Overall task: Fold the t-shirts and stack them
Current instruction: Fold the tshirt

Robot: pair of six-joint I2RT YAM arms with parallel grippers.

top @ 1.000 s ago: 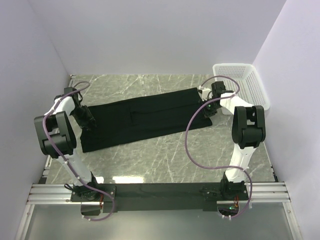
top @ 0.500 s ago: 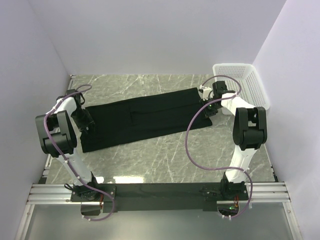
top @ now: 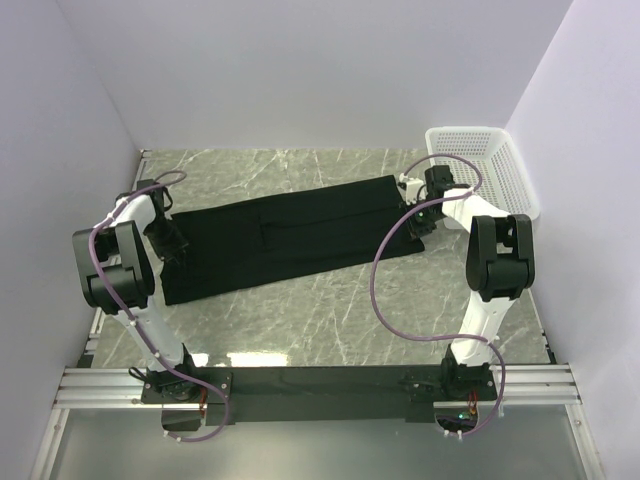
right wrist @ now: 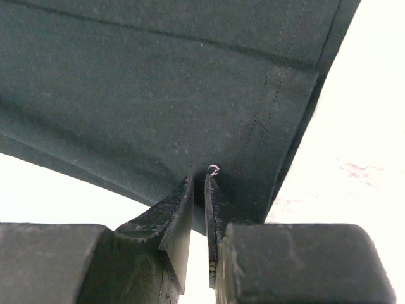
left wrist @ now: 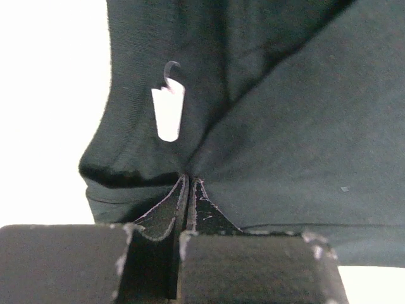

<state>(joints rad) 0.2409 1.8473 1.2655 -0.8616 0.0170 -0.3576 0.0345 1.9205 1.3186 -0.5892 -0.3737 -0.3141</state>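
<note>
Closing is the main change. The left fingers [left wrist: 181,202], parted a second ago, are now clenched on a bunched fold of the black t-shirt [top: 290,235], close to its white neck label [left wrist: 168,114]. The left arm has also drawn in slightly at the cloth's left end. The right arm has barely shifted. The right fingers [right wrist: 183,206] grasp the hemmed corner at the opposite end, with only a narrow slit between them where the cloth edge sits.

The t-shirt lies flat on the marble bench [top: 330,320] as a long, already narrowed strip, slanting from the left arm to the right arm. A white basket [top: 500,170] stands just beyond its right end.

With both ends pinched, the step in hand looks like tugging the strip's left end straight on the bench, with the left fingers soon letting go. To do it well, both arms should stay low so the cloth stays taut and does not bunch in the middle. The left end should follow the strip's own line so that edge lies on edge, and it should be laid flat before release. The left pinch seems to hold gathered layers near the collar. Floppy cloth may slip there, so every layer needs to move with it.
</note>
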